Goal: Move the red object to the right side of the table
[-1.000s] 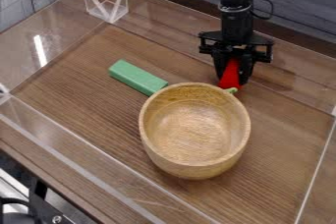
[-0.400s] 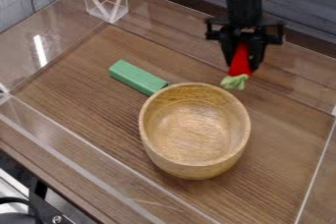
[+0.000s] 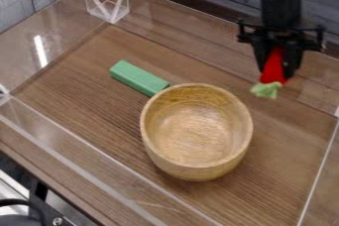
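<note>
The small bright red strawberry-like toy hung with its long axis close to upright, its light green leafy end pointing down and slightly toward the near edge of the dark brown wood-grain table. It was lifted clear of the tabletop, toward the table's far right corner and near the far clear acrylic wall. The black gripper pointed steeply down and pinched the toy's red upper part between its pressed-together fingers, so much of the red body was covered and only the lower part and the leaves showed plainly. The toy was small and somewhat blurred, and its surface detail could not be made out. The arm above the gripper was cut off by the top of the picture. A round light wooden bowl sat near the middle of the table, well apart from the toy, and a flat green rectangular block lay just beside the bowl's far left rim; whether they touched could not be told.
</note>
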`<state>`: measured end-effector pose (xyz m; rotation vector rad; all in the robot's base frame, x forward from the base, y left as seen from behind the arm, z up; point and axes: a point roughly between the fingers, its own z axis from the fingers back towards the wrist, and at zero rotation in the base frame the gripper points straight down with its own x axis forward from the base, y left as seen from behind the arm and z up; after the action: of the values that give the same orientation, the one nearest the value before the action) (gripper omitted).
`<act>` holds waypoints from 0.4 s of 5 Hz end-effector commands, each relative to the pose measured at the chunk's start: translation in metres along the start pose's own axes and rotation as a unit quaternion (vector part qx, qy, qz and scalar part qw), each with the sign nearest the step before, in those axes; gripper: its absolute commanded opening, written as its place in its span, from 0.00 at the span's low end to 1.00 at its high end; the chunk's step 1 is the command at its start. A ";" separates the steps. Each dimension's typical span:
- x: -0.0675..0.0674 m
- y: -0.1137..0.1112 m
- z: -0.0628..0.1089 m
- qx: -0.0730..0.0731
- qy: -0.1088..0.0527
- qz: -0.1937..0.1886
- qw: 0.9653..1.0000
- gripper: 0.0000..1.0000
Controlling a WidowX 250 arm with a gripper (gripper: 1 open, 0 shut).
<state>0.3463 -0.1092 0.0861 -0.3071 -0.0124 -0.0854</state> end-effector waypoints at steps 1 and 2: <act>-0.002 -0.026 0.004 -0.004 -0.017 -0.039 0.999 0.00; -0.009 -0.030 -0.011 -0.002 -0.002 -0.055 0.999 0.00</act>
<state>0.3329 -0.1383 0.0693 -0.3015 0.0151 -0.1725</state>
